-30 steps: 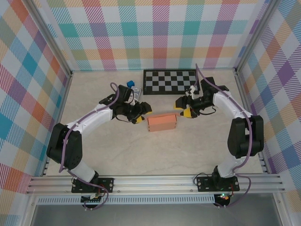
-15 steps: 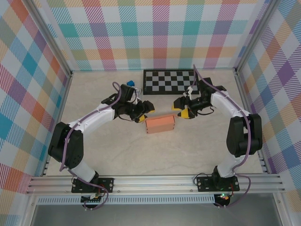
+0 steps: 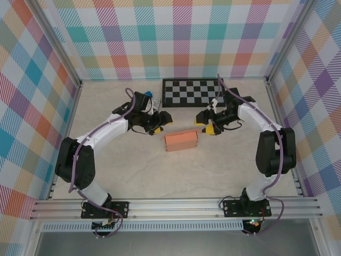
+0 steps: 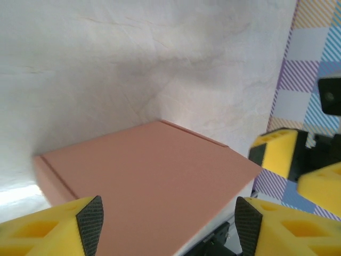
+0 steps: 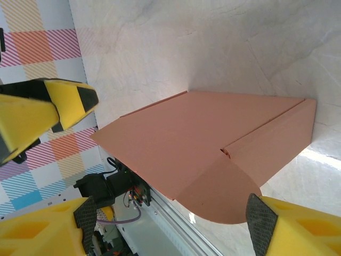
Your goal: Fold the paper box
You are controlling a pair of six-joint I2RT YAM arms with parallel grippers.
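Paper box (image 3: 181, 141) sits, folded shut I think, just on the near side of the checkerboard mat (image 3: 193, 92). My left claw (image 3: 164, 124) and right claw (image 3: 206, 124) hover between mat and box, both spread apart and gripping nothing.

Box (image 3: 181, 141) on table (image 3: 133, 170), near middle. Left gripper (image 3: 162, 125) behind box, off its left end, apart. Right gripper (image 3: 206, 124) behind box, off its right end, apart. Board (image 3: 193, 92) behind both grippers, at back of table. Small pack (image 3: 154, 101) left of board.
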